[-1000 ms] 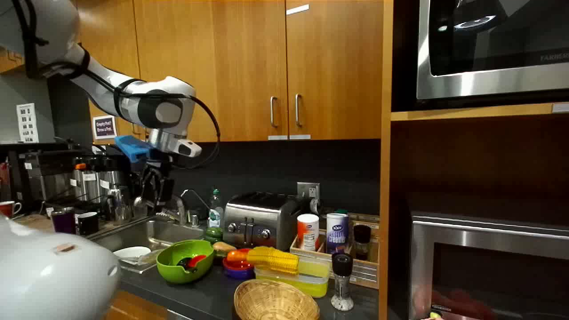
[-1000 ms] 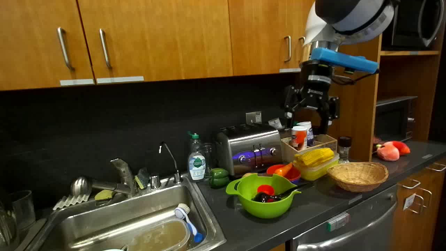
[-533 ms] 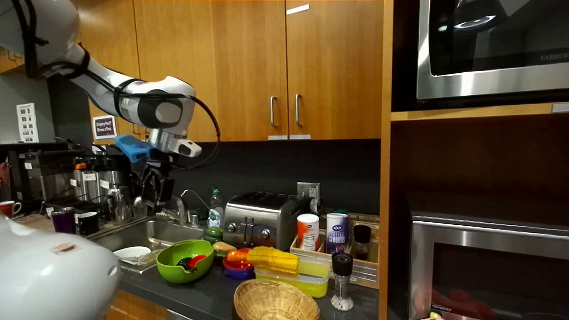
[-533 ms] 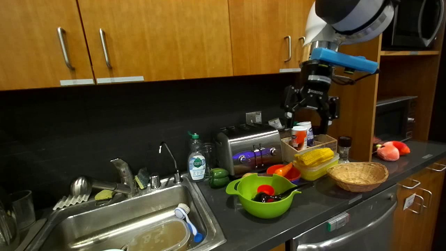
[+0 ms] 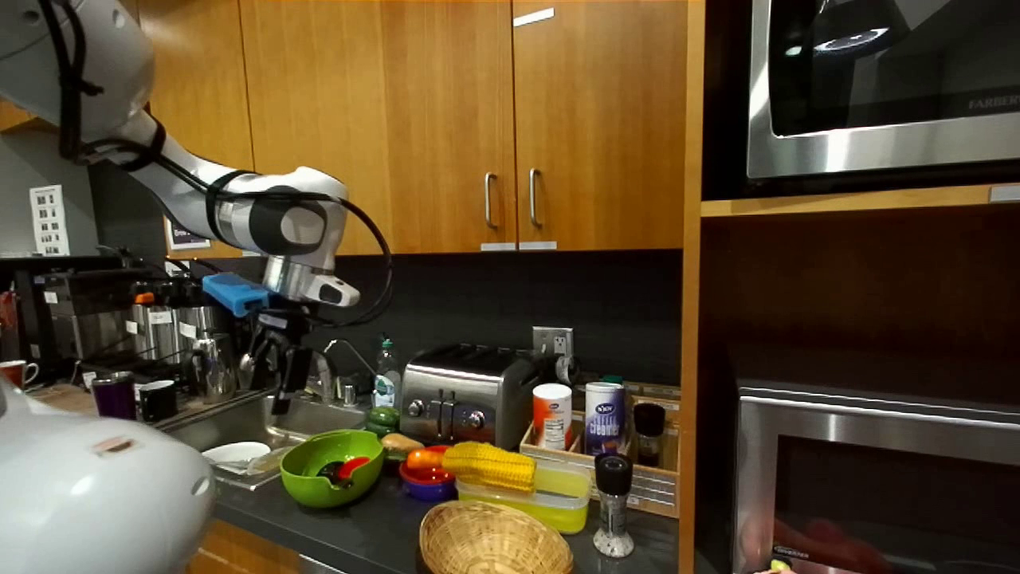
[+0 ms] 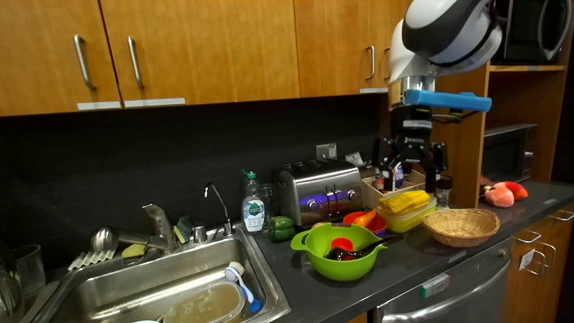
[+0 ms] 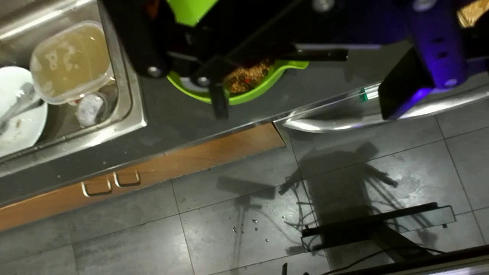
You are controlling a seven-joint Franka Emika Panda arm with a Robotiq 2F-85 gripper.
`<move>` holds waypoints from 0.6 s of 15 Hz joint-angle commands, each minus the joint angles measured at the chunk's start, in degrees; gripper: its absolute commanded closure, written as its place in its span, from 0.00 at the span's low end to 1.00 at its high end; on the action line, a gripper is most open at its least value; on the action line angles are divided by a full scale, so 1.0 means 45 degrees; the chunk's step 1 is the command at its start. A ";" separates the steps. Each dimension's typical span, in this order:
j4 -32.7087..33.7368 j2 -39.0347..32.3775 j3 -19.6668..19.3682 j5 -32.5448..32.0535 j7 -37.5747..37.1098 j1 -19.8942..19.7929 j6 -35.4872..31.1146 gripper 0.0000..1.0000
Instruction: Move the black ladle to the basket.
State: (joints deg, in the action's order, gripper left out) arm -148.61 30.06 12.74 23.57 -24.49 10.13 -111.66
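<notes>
The black ladle [image 6: 373,246] lies in the bright green bowl [image 6: 343,269], its handle reaching out over the rim. In the wrist view the handle [image 7: 324,55] shows past the rim of the green bowl [image 7: 248,98]; the ladle's head is hidden behind my gripper. The round wicker basket [image 6: 459,231] stands on the counter; it also shows in an exterior view [image 5: 494,542] and in a corner of the wrist view [image 7: 473,13]. My gripper [image 6: 406,181] is open and empty, held above the counter; in the wrist view the gripper [image 7: 305,111] has its fingers wide apart.
Between bowl and basket stand a red bowl [image 6: 349,219] with an orange carrot [image 6: 365,218] and a yellow container [image 6: 406,222] with corn [image 6: 406,202]. A toaster [image 6: 320,188] stands behind. The sink [image 6: 264,273] is beside the green bowl. Wooden cabinets [image 6: 202,49] hang above.
My gripper has come down over the last half second, staying open. The ladle, green bowl and basket have not moved.
</notes>
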 commanded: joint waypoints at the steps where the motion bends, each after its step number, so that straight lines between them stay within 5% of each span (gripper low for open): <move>1: -0.0005 -0.0863 0.0284 -0.0491 0.0011 -0.0076 0.0288 0.00; 9: -0.0036 -0.1611 0.0129 -0.1112 0.1647 0.0171 0.0268 0.00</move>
State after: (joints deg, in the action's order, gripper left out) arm -148.83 22.80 13.51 18.62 -17.02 10.75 -110.58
